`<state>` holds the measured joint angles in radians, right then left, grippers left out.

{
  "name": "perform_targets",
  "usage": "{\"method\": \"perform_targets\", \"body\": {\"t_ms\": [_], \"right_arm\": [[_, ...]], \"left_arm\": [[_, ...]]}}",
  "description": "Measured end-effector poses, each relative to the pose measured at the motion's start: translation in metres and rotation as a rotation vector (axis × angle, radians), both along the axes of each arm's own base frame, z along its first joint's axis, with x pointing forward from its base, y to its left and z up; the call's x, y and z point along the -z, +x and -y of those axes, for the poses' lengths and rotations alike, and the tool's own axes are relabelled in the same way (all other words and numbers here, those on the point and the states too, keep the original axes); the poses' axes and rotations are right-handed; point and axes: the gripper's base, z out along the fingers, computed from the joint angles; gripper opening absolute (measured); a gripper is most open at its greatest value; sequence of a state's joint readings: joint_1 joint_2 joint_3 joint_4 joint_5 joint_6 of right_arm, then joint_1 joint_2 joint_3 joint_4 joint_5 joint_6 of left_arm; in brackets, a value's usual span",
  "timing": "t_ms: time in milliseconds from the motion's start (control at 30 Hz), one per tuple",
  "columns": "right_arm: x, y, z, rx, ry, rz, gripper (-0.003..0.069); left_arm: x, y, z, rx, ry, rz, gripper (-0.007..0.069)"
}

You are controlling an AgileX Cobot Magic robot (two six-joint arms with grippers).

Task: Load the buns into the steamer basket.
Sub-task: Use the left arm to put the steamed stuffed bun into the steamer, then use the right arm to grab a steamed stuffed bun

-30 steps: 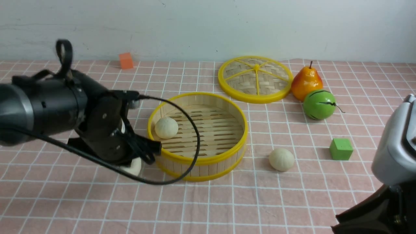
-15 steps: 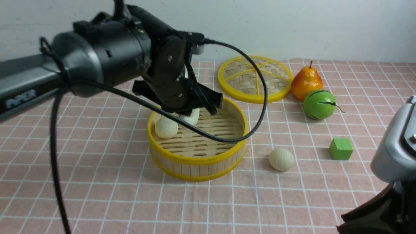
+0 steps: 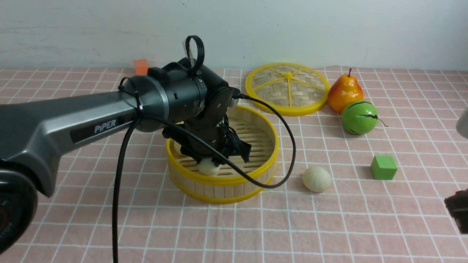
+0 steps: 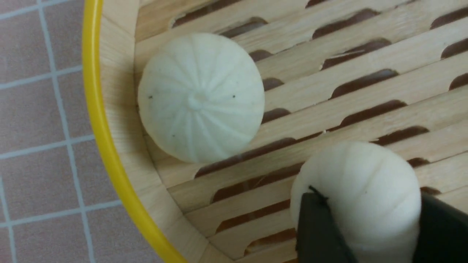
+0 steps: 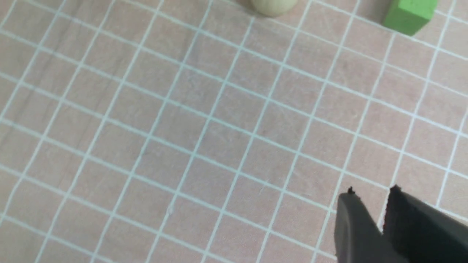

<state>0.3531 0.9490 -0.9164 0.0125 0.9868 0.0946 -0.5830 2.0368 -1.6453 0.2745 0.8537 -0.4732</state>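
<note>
Left gripper [image 4: 367,204] is down inside the steamer basket [image 3: 223,190] w/ its jaws either side of one bun [image 4: 356,179] — both dark fingers [image 4: 318,233] sit against it, but whether they're squeezing or slack I can't tell. That bun is low over the slatted floor, prob. touching it, near the wall on the robot's side. A second bun [image 4: 200,96] rests on the slats just beside it, against the wall, w/ a narrow gap between the two. Main risk, imo: if the pads cling to the soft surface, a lift would drag the bun up or flick it into its neighbour, and both look round enough to roll. The fingers are also close to the yellow rim, so a skewed exit could hook it and shove or tip the basket. The arm's black cable [image 3: 117,190] loops across the rim's near edge — could snag on the way out. Third bun [image 3: 316,179] lies outside on the checked cloth [image 3: 234,226], between basket and green cube [image 3: 383,167]; an off-centre pinch may send it rolling. Right gripper [image 5: 373,212] hangs over bare cloth well short of that bun, jaws a crack apart, empty. Only the left arm is at the basket, so the two are unlikely to clash.
</note>
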Motion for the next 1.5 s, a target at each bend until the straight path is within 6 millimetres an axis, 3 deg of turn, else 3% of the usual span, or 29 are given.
{"method": "perform_targets", "body": {"t_ms": [100, 233, 333, 367, 433, 667, 833, 1000, 1033, 1167, 1300, 1500], "right_arm": [[0.007, 0.014, 0.005, 0.044, 0.024, -0.031, 0.0140], [0.014, 0.030, 0.006, 0.042, 0.060, -0.057, 0.0141], [0.016, 0.053, 0.004, 0.008, 0.095, -0.069, 0.0149], [0.016, 0.054, 0.004, 0.007, 0.101, -0.069, 0.0150], [0.014, 0.067, -0.001, -0.016, 0.120, -0.074, 0.0160], [0.019, 0.105, -0.012, -0.064, 0.137, -0.129, 0.0249], [0.029, 0.135, -0.020, -0.082, 0.126, -0.210, 0.0357], [0.038, 0.153, -0.040, -0.152, 0.068, -0.255, 0.0402], [0.042, 0.158, -0.050, -0.183, 0.033, -0.257, 0.0405], [0.052, 0.177, -0.073, -0.204, -0.042, -0.258, 0.0413], [0.068, 0.203, -0.081, -0.180, -0.066, -0.272, 0.0438], [0.097, 0.233, -0.092, -0.177, -0.084, -0.305, 0.0457]], "left_arm": [[-0.021, 0.001, 0.000, -0.009, -0.002, 0.017, 0.0400], [-0.061, -0.002, -0.004, 0.000, -0.008, 0.061, 0.0422], [-0.113, -0.015, -0.014, 0.013, -0.036, 0.135, 0.0428], [-0.116, -0.016, -0.014, 0.014, -0.037, 0.140, 0.0428], [-0.140, -0.027, -0.022, 0.017, -0.056, 0.179, 0.0428], [-0.181, -0.059, -0.044, 0.024, -0.043, 0.198, 0.0428], [-0.210, -0.097, -0.069, 0.006, -0.069, 0.227, 0.0426], [-0.211, -0.135, -0.094, -0.018, -0.092, 0.231, 0.0395], [-0.210, -0.151, -0.105, -0.027, -0.105, 0.239, 0.0370], [-0.188, -0.185, -0.127, -0.029, -0.106, 0.219, 0.0286], [-0.169, -0.222, -0.147, -0.029, -0.145, 0.209, 0.0195], [-0.149, -0.250, -0.162, -0.052, -0.209, 0.199, 0.0147]]}}
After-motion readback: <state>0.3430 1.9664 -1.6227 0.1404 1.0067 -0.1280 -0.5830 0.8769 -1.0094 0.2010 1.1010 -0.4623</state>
